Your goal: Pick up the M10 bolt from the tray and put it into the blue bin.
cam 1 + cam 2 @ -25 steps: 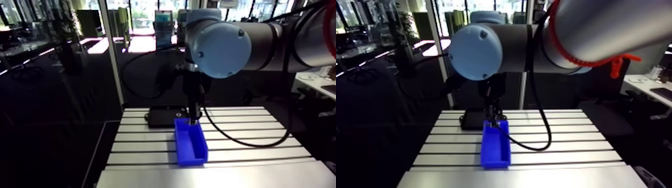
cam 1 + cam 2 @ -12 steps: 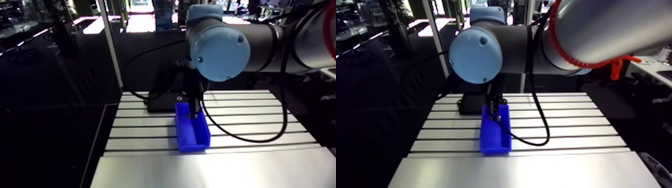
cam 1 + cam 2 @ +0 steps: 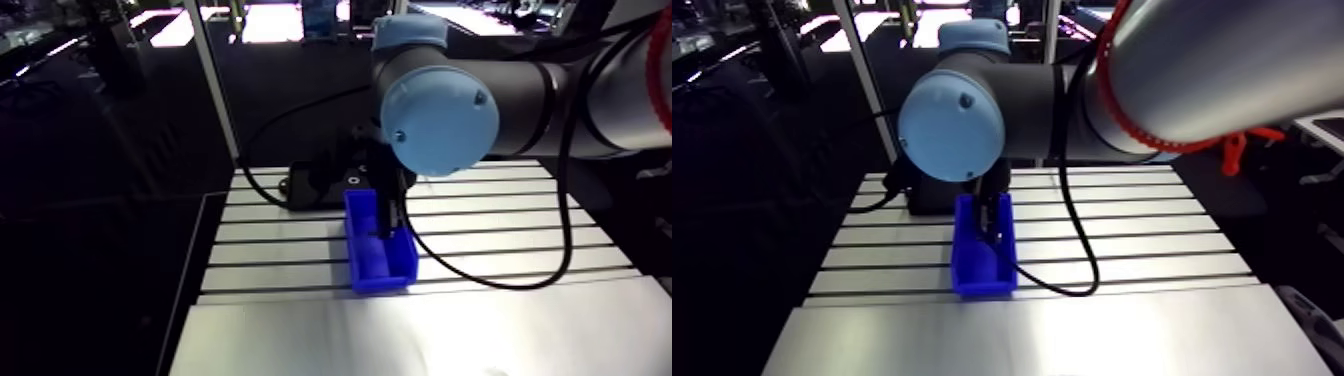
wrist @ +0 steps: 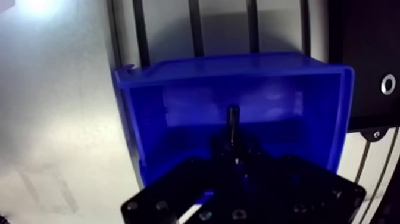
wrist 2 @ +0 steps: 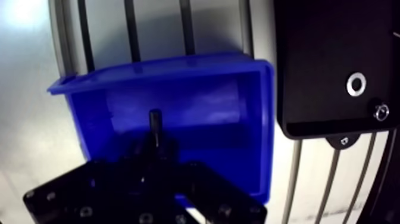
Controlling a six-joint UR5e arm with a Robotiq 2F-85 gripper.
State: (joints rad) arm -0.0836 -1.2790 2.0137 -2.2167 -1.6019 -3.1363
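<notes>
Gripper sits low inside the blue bin, and my two fingers are pressed together on the M10 bolt, whose dark shank sticks out ahead of them over the bin's floor. The fingertips and the bolt's head merge into one dark mass in the wrist view, so I read the clamp from the way the shank stands out between them rather than from a clean look at the pads

What has just changed is my height and place. The earlier arm views have me at the bin's far end, next to the black tray, with the tips about level with the rim. Now the tips are below the rim and nearer the bin's middle. The whole arm view has tilted too, but that is the camera riding down with me; bin and tray lie where they were on the slotted table

For the task this means the carry is as good as done: the bolt is off the tray and inside the bin's walls. I cannot tell whether it touches the floor yet. What is left, as I judge it, is to part the fingers and lift clear; the bolt may roll, but the walls should keep it in
</notes>
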